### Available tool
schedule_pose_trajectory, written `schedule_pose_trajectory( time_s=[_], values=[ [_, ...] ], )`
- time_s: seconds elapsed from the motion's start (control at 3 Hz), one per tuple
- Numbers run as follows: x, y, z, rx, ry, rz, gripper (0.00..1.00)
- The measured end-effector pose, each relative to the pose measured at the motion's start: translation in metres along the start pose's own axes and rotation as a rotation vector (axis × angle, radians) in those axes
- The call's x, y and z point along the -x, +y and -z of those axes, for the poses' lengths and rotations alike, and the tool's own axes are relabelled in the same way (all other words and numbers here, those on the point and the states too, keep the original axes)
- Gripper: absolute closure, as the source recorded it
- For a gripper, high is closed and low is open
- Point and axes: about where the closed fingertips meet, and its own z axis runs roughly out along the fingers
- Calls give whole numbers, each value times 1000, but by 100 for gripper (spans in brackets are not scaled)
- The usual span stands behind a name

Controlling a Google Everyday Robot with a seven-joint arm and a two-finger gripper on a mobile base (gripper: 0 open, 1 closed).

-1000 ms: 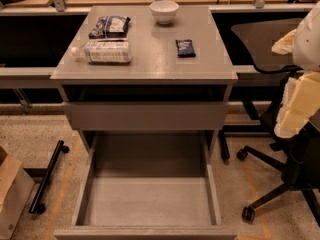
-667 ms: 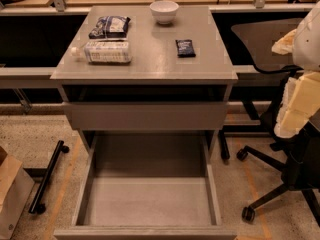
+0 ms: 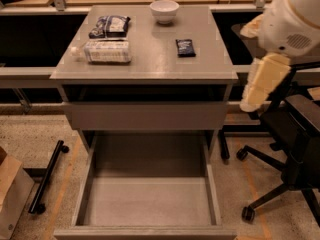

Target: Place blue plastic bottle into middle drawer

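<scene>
The blue plastic bottle (image 3: 107, 51) lies on its side on the left of the cabinet top (image 3: 150, 64), white cap pointing left. The middle drawer (image 3: 147, 199) is pulled open below, with a bare grey floor and tall side walls. My gripper is in view. My arm shows at the right: a white round joint (image 3: 295, 19) and a cream gripper (image 3: 262, 81) hanging beside the cabinet's right edge, apart from the bottle.
On the cabinet top are a dark blue-and-white snack bag (image 3: 110, 25) behind the bottle, a white bowl (image 3: 164, 10) at the back and a small dark packet (image 3: 185, 47). A shallower drawer front (image 3: 145, 115) is shut. A black office chair (image 3: 295, 149) stands at the right.
My arm has moved left, closer to the cabinet's right edge. The bottle, the drawer and the other things have not moved.
</scene>
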Motion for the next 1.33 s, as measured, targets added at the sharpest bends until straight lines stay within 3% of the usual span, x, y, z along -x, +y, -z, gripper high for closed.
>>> schedule_pose_trajectory(
  time_s=[0.33, 0.67, 1.0, 1.33],
  values=[
    [33, -41, -22, -5, -58, 41, 0],
    [33, -41, -22, -5, -58, 41, 0],
    [73, -53, -46, -24, -109, 97, 0],
    [106, -71, -81, -8, -173, 116, 0]
  ],
)
